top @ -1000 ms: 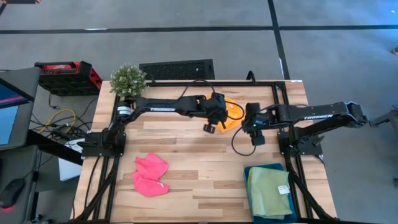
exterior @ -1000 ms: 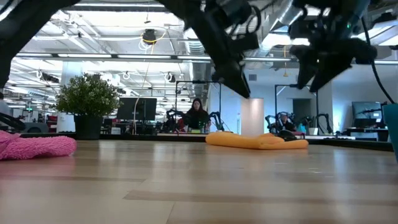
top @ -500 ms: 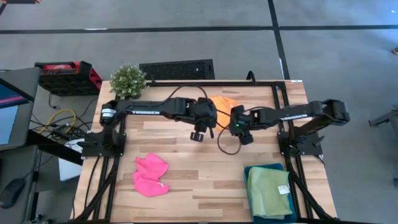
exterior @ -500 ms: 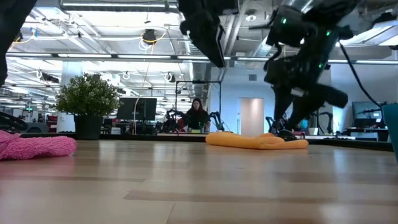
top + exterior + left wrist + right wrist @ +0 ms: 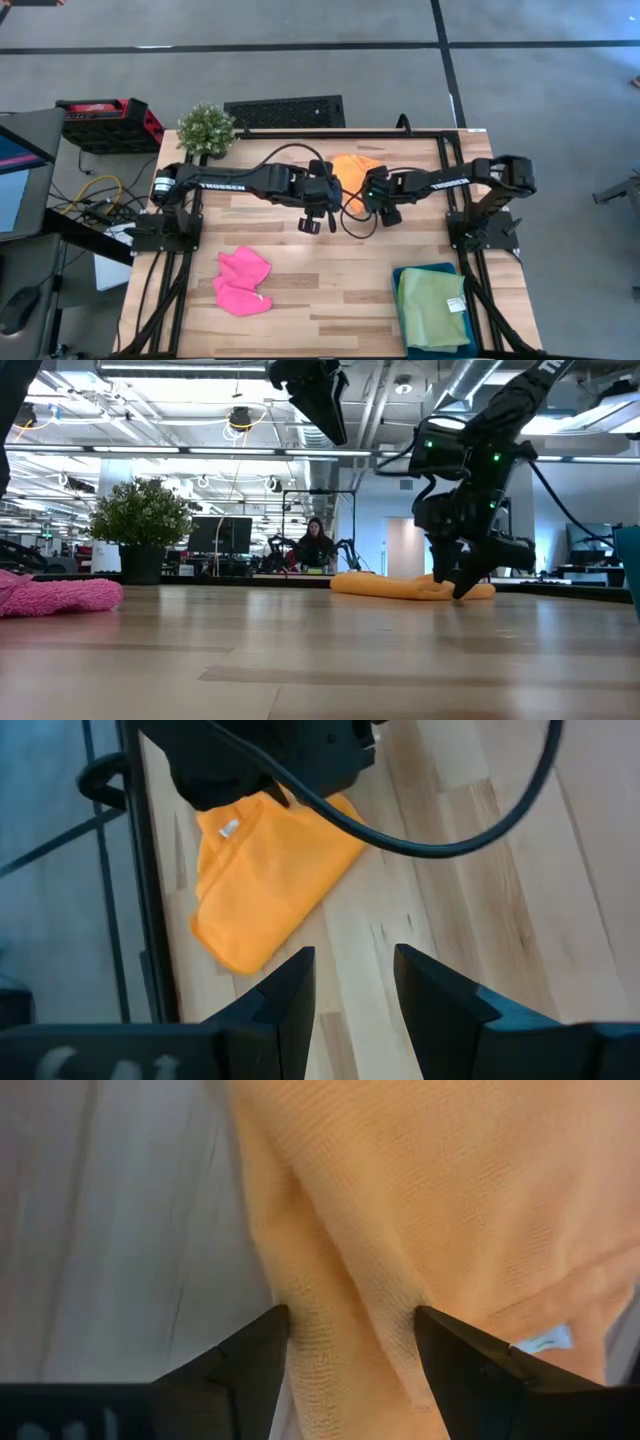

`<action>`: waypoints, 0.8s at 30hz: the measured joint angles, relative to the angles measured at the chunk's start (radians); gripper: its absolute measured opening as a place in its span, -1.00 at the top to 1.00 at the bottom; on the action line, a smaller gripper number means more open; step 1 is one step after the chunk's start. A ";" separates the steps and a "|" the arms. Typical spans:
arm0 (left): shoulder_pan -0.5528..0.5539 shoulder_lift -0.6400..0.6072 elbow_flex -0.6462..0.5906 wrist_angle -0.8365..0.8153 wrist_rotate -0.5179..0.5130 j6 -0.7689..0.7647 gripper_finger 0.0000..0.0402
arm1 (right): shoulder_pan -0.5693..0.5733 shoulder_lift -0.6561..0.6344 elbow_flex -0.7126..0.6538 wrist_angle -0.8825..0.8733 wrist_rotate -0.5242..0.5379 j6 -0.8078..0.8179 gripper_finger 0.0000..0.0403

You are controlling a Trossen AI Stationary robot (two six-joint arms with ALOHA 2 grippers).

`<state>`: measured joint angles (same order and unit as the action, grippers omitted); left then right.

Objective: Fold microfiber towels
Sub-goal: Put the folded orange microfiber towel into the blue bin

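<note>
Right wrist view: your right gripper (image 5: 345,1342) is straddling a raised fold of the crumpled orange microfiber towel (image 5: 420,1200), fingers spread and gripping nothing yet. You are risking a pinch of one thin layer, which could slip free as you lift. Above the wooden table (image 5: 330,290), your left gripper (image 5: 309,226) is hovering high, fingers parted and empty. Nearer the front edge, the hot pink cloth (image 5: 243,281) is lying bunched, while the light green towel (image 5: 433,309) is sitting folded in the dark teal tray (image 5: 402,276).
</note>
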<state>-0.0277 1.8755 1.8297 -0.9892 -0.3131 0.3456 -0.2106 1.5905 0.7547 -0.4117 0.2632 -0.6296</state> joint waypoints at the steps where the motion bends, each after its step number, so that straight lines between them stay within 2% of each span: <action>1: -0.001 0.000 0.000 -0.004 0.000 -0.001 0.35 | -0.004 0.007 -0.001 -0.002 0.000 -0.001 -0.21; 9: -0.002 0.000 0.000 -0.028 0.000 -0.010 0.35 | -0.023 0.056 0.006 0.007 0.002 0.036 -0.20; 12: -0.002 0.000 0.000 -0.040 0.001 -0.014 0.35 | -0.018 0.056 0.006 -0.006 0.005 0.071 -0.10; 15: -0.002 0.001 0.000 -0.049 0.001 -0.019 0.35 | -0.016 0.058 0.005 -0.016 -0.003 0.092 0.12; 22: -0.002 0.001 0.000 -0.066 0.001 -0.039 0.35 | -0.017 0.063 0.002 -0.031 0.000 0.192 0.89; 24: -0.002 0.001 0.000 -0.082 0.002 -0.055 0.35 | -0.010 0.063 0.002 -0.039 0.013 0.221 0.94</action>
<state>-0.0299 1.8767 1.8294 -1.0716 -0.3115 0.2908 -0.2206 1.6533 0.7563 -0.4503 0.2764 -0.4086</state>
